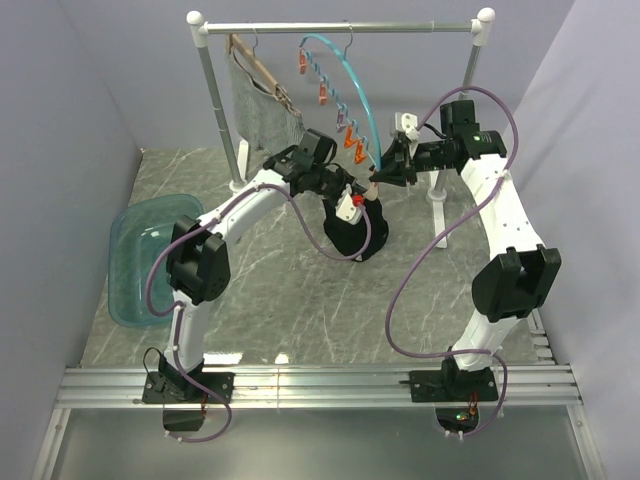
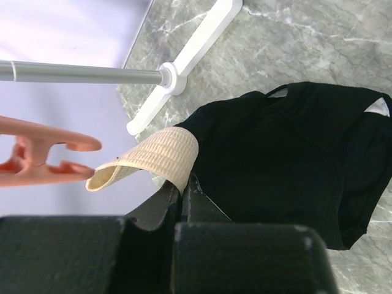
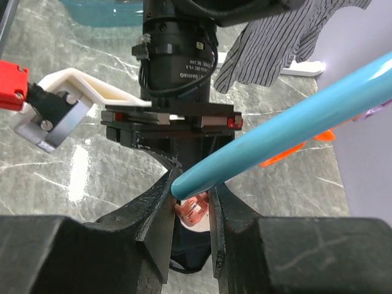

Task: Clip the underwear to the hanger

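Item: small black soft fabric underwear [image 2: 294, 165] with a ribbed pale tan waistband [image 2: 159, 156], hanging above the grey marbled table [image 1: 300, 300] from the left gripper [image 2: 184, 191]. That gripper's fingers are clenched on the waistband's fold, so a free loop juts toward the clip. Item: thin teal curved plastic hanger [image 3: 294, 131], hooked on a metal rail [image 1: 340, 27]. The right gripper [image 3: 193, 205] grasps the salmon-orange plastic clip [image 2: 43, 156] at the hoop's lower end, apparently squeezing it so its mouth gapes and stays steady. The waistband's tip sits at the lower prong, not yet between the prongs.
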`<state>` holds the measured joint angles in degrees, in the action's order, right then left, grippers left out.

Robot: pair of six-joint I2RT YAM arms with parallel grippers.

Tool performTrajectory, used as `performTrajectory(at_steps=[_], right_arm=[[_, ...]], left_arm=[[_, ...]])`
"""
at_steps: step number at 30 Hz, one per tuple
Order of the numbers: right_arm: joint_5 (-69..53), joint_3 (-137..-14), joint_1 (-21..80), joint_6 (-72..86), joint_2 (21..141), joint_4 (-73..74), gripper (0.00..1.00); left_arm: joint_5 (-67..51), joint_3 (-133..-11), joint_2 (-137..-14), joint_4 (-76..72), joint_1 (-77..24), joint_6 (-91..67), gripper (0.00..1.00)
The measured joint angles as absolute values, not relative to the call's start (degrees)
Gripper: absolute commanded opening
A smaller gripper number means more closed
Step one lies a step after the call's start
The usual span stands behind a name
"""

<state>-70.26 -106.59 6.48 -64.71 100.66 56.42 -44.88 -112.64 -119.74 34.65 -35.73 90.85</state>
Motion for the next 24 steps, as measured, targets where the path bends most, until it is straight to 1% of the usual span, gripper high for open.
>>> performTrajectory(at_steps=[9,24], right_arm=[[-68.75,-107.85,7.2,-68.66,101.65,58.85,0.0],[-66.26,-108.01,7.25,-69.78,101.93,59.35,0.0]], left_arm=[[-44.01,-115.02,-120.2,33.45,-36.12,91.26,0.0],[-43.64,-114.45,-120.18,32.47,-36.23,92.36,0.0]])
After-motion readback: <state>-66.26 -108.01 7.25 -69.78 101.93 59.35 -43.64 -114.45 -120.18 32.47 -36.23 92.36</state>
